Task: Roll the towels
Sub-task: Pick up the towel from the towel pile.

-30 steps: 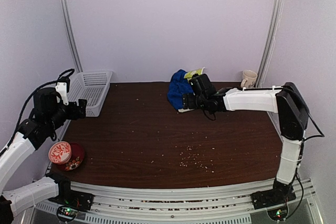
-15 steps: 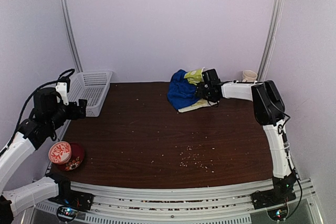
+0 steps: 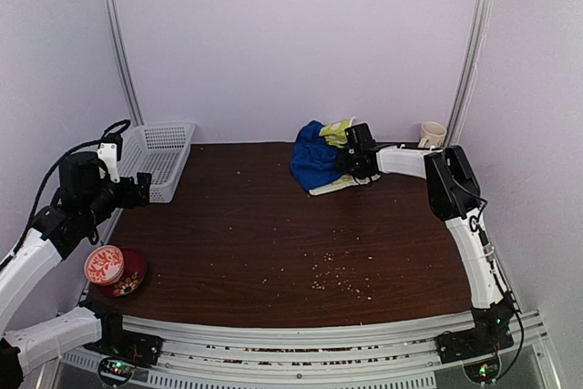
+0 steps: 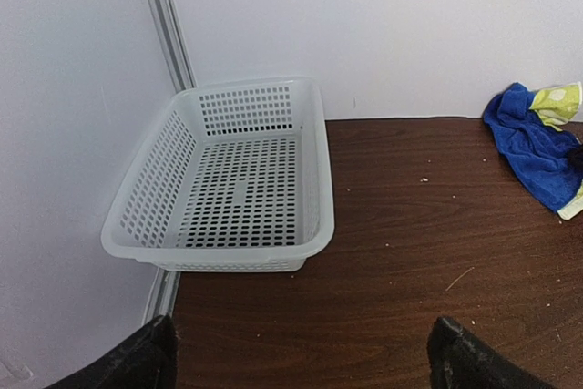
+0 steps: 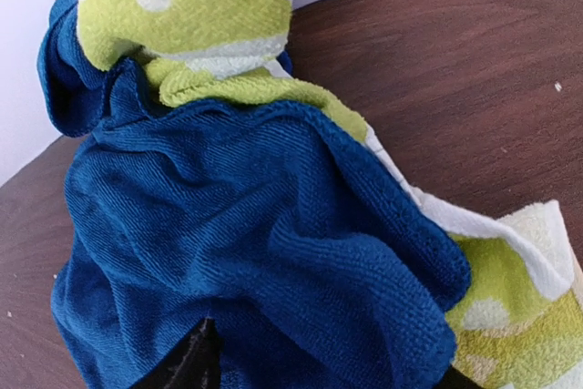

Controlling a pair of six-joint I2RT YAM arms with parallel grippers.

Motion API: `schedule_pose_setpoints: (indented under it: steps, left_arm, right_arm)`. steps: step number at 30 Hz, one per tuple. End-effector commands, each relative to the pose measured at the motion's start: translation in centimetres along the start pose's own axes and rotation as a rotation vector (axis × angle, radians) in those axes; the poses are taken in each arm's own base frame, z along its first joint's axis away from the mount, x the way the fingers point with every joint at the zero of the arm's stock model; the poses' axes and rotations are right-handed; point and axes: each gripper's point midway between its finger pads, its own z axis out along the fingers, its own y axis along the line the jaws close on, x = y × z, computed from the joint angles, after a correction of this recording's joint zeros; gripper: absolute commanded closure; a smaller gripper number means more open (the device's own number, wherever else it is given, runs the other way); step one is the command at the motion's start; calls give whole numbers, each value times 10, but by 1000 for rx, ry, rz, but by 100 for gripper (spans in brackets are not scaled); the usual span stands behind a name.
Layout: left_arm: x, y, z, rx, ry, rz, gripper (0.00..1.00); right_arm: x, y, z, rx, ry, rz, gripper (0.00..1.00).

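Royal-blue terry towel point(image 3: 312, 161) crumpled over yellow-green dotted towel point(image 3: 335, 130), upper centre | right gripper point(image 5: 323, 373) now nearer, jaws apart astride blue fold | rolling unstarted.

Royal-blue terry towel point(image 3: 314, 161) crumpled at worktop's 1 o'clock, far edge. Yellow-green towel point(image 5: 191, 20), white-dotted, bunched under and behind it, touching.

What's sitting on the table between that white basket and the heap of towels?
Nothing but bare brown tabletop with a few pale crumbs, between the basket and the towels; the top view shows it.
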Motion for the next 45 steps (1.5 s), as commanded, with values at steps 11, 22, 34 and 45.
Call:
schedule_pose_setpoints:
  steps: [11, 22, 34, 45]
  left_arm:
    - [-7, -4, 0, 18, -24, 10, 2]
    - [-7, -5, 1, 22, -22, 8, 2]
    - [-6, -5, 1, 24, -20, 10, 2]
    - [-5, -5, 2, 23, -18, 10, 2]
  right_arm:
    - [-31, 2, -10, 37, -73, -6, 100]
    - [-169, -9, -121, 101, -338, 10, 100]
    - [-209, -23, -148, 123, -370, -44, 100]
    - [-147, -43, -110, 181, -195, -160, 87]
